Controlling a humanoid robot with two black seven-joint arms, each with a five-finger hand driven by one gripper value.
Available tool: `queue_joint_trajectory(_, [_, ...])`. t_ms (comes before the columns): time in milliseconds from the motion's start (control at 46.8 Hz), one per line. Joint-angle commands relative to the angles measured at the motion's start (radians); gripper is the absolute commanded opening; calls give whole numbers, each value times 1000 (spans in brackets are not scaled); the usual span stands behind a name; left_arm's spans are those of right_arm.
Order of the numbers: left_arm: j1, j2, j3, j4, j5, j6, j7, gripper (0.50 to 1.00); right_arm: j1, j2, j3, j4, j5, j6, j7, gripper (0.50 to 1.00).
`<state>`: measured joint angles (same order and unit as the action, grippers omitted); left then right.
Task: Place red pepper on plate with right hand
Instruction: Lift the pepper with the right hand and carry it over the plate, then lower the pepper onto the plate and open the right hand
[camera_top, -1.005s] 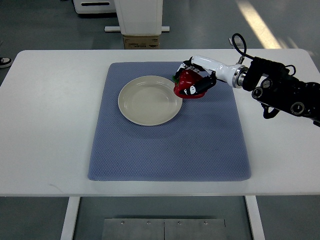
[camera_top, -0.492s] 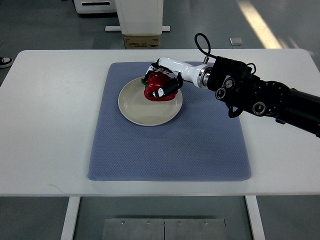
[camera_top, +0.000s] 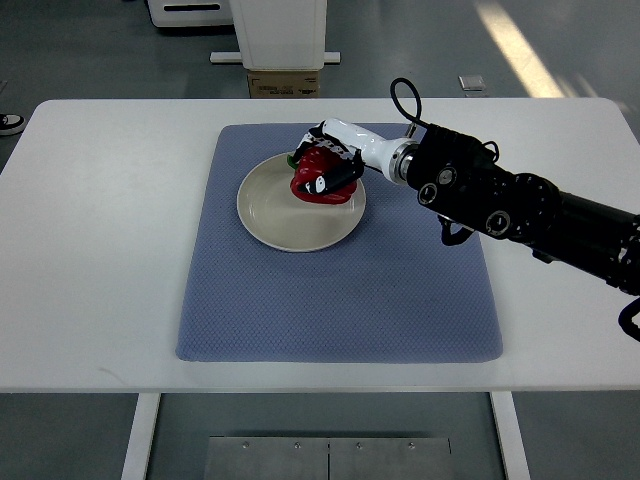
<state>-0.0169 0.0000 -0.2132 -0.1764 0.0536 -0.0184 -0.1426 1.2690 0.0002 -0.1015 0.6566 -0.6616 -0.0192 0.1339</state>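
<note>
A red pepper (camera_top: 320, 183) with a green stem is over the far right part of a cream plate (camera_top: 280, 212) that lies on a blue mat (camera_top: 340, 290). My right hand (camera_top: 326, 168) is wrapped around the pepper from above, white and black fingers curled on it. Its dark arm (camera_top: 510, 205) runs in from the right edge across the mat's far right corner. Whether the pepper rests on the plate or hangs just above it I cannot tell. The left arm does not show.
The mat lies on a white table (camera_top: 100, 220). Beyond the table's far edge stand a white pedestal (camera_top: 280, 30) and a cardboard box (camera_top: 283, 84) on the grey floor.
The right hand carried the pepper leftward from the mat beside the plate to over the plate's right part. In the last half second it barely shifted, while the arm lowered.
</note>
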Motion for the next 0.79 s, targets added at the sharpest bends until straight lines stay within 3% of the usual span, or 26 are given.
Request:
queue_joint_trajectory(0, [0,0,0,0,0,0,0,1000,-14,0,0,0,0,-1,0,500])
queue_joint_trajectory(599, [0,0,0,0,0,0,0,1000,-45,0,14,6,2,-1,9,500])
queue_joint_trajectory(684, [0,0,0,0,0,0,0,1000,-48,0,26,6,2,-1,9,658])
queue_joint_trajectory(770, [0,0,0,0,-1,0,0,1000,-59,0,46,6,3,-2,10,867])
